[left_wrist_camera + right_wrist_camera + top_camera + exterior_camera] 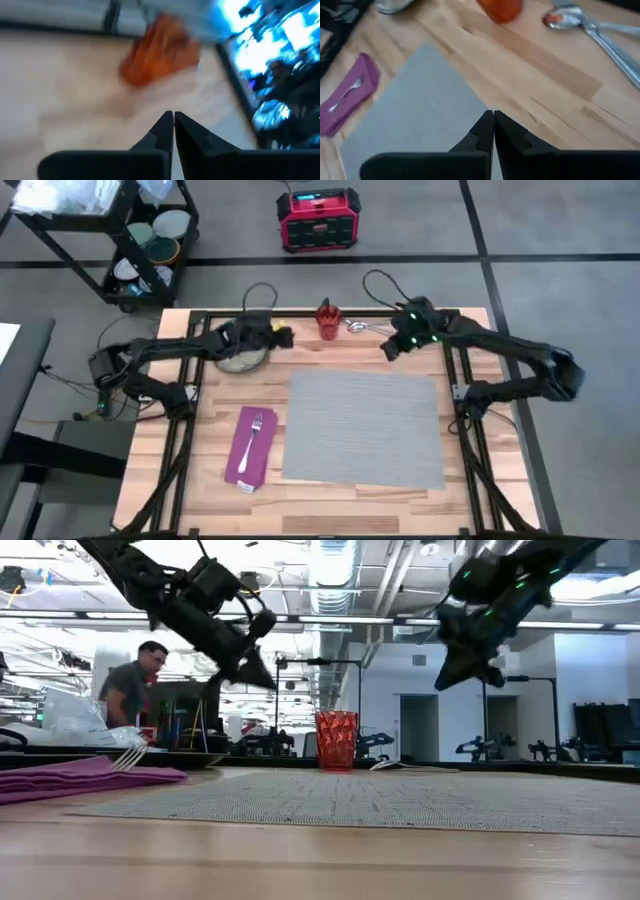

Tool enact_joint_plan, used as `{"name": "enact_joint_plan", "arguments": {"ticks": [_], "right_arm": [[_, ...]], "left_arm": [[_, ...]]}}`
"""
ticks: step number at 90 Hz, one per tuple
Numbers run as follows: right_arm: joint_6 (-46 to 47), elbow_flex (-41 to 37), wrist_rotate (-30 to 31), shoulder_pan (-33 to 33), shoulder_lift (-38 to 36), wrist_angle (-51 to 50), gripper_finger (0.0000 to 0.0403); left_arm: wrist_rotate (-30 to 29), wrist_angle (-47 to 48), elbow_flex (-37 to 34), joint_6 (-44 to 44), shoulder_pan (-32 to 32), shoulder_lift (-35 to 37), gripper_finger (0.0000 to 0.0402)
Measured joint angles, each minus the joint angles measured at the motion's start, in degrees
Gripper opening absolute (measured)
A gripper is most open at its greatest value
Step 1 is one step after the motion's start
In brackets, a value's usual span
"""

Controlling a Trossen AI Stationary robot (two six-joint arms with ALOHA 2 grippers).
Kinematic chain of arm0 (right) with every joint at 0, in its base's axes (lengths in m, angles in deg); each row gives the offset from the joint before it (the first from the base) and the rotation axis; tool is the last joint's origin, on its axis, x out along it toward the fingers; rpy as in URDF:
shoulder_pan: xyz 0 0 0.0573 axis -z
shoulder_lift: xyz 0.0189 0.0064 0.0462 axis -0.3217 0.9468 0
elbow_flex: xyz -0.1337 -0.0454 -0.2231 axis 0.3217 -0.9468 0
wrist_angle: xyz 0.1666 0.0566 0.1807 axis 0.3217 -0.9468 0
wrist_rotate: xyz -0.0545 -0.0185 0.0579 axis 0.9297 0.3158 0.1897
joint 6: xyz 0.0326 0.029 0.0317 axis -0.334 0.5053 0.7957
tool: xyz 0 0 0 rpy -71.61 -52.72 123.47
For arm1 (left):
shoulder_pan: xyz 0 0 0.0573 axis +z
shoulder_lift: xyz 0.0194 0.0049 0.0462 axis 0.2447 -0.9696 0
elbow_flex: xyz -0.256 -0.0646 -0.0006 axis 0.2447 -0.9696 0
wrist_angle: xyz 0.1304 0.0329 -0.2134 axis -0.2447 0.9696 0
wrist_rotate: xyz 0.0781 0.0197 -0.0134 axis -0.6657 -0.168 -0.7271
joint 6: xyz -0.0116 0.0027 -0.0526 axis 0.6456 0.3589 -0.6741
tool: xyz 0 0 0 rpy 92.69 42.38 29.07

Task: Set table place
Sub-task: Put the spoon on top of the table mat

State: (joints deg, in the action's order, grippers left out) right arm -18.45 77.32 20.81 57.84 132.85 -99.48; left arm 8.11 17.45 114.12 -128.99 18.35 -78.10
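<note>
**Place setting status: both arms raised, nothing held**

Nearest the low camera runs the light butcher-block table (320, 860), its grain showing in long parallel strips. On it lies the grey woven mat (362, 428), a large rectangle with a fine ribbed texture. Beside the mat, on my left side, sits the magenta napkin (249, 448), a folded cloth strip, with the steel fork (254, 426) lying along its top.

Beyond the mat, near the far edge, stands the orange-red cup (327, 319), translucent with a faceted wall. Just beside it, toward my right arm, lie the spoon (565, 18) and a second long steel utensil, both polished. The round speckled plate (243, 359) rests at the far left, partly under my left arm.

My left gripper (173, 121) hangs above the table near the cup, fingers pressed together, empty. My right gripper (493, 120) hovers over the far right area, fingers likewise closed, grasping nothing.

Off the table stand a black shelf cart (120, 240) and a red box (318, 220); its display is unreadable.
</note>
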Motion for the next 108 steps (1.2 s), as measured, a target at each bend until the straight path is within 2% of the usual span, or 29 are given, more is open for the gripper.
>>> {"name": "enact_joint_plan", "arguments": {"ticks": [12, 22, 30, 43, 55, 74, 83, 108], "right_arm": [[-10.1, 10.3, 0.3, 2.2, 10.8, -5.8, 0.0], [-23.2, 18.4, 4.3, 3.7, 18.0, -9.1, 0.0008], [-31.1, 24.3, 5.2, 5.3, 22.9, -13.1, 0.003], [-37.8, 30.7, 4.9, 9.2, 29.6, -19.7, 0.0083], [-40.8, 33.4, 3.3, 12.1, 34.2, -23.3, 0.014], [-40.7, 33.7, -1.2, 13.2, 39.1, -21.8, 0.0217], [-40.1, 33.6, -0.5, 13.1, 40.9, -19.9, 0.0221], [-40.6, 33.6, 3.1, 13.1, 41.4, -12.0, 0.0202]], "left_arm": [[0.1, 0.5, 0.5, 3.9, 2.6, -0.1, 0.0], [2.0, 1.4, 0.5, 4.4, 3.8, -0.1, 0.0], [3.9, 2.5, 0.5, 6.1, 4.0, -0.1, 0.0], [5.6, 5.5, 0.5, 6.9, 3.8, -0.1, 0.0], [5.8, 7.7, 0.5, 7.4, 3.6, -0.1, 0.0], [6.2, 7.9, 0.5, 7.9, 3.5, -0.1, 0.0], [6.2, 7.9, 0.5, 7.9, 3.5, -0.1, 0.0], [6.7, 8.9, 0.6, 7.9, 3.4, -0.1, 0.0]]}}
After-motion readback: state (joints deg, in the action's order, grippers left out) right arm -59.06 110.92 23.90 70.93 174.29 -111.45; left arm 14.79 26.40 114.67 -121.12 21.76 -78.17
